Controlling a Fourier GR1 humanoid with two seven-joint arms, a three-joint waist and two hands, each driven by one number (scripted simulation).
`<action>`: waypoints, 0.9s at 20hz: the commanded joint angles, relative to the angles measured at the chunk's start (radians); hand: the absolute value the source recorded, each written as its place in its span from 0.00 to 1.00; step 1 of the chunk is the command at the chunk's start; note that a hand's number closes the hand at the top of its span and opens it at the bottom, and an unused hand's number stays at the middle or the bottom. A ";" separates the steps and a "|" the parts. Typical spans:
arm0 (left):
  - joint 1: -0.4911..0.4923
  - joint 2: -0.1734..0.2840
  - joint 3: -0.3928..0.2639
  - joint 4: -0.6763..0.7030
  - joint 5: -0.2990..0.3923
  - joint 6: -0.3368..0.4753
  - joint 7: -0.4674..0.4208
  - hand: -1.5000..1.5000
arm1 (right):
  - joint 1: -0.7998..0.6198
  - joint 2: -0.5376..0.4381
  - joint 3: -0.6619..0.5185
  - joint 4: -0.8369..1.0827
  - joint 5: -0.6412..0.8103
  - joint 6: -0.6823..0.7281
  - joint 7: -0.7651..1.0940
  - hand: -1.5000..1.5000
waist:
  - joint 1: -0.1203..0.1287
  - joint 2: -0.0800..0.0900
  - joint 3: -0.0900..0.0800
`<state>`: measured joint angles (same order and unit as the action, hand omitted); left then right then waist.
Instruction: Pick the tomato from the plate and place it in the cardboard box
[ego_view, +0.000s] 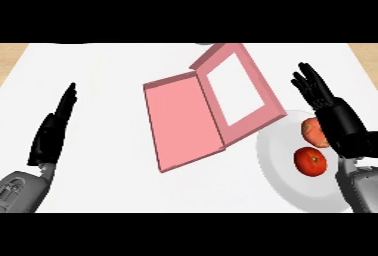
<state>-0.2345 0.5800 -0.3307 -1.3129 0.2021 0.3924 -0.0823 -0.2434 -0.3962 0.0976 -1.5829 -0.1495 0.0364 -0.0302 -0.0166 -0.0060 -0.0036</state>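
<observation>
A red tomato (311, 161) lies on the white plate (284, 165) at the right of the counter. A second, paler reddish fruit (313, 131) sits on the plate just behind it, partly hidden by my right hand (336, 117). That hand hovers over the plate's far right side, fingers straight and pointing away, holding nothing. The pink box (214, 100) lies open in the middle, its lid flap (181, 120) spread to the right. My left hand (55, 127) rests open at the far left, fingers up.
The white counter top (111, 65) spreads around everything, with wooden edges showing at the far top corners. The box stands just left of the plate, its near corner close to the plate's rim.
</observation>
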 joint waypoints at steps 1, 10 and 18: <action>0.059 0.015 0.066 -0.030 0.010 -0.069 -0.027 0.50 | -0.012 0.001 -0.080 -0.011 -0.035 0.030 -0.017 0.00 | 0.019 0.005 0.004; 0.150 -0.049 0.007 -0.099 0.020 0.011 0.061 0.50 | 0.038 0.028 -0.280 0.057 0.070 -0.318 0.026 0.00 | 0.021 0.003 0.005; 0.175 -0.066 0.011 -0.183 -0.036 0.022 0.163 0.50 | 0.187 -0.059 -0.241 -0.016 0.129 -0.157 -0.097 0.00 | 0.010 0.004 0.003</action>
<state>-0.0653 0.5323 -0.3098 -1.4816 0.1876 0.3959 0.0410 -0.1225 -0.3890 -0.1751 -1.5564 -0.0829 -0.1723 -0.1341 -0.0009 -0.0016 0.0003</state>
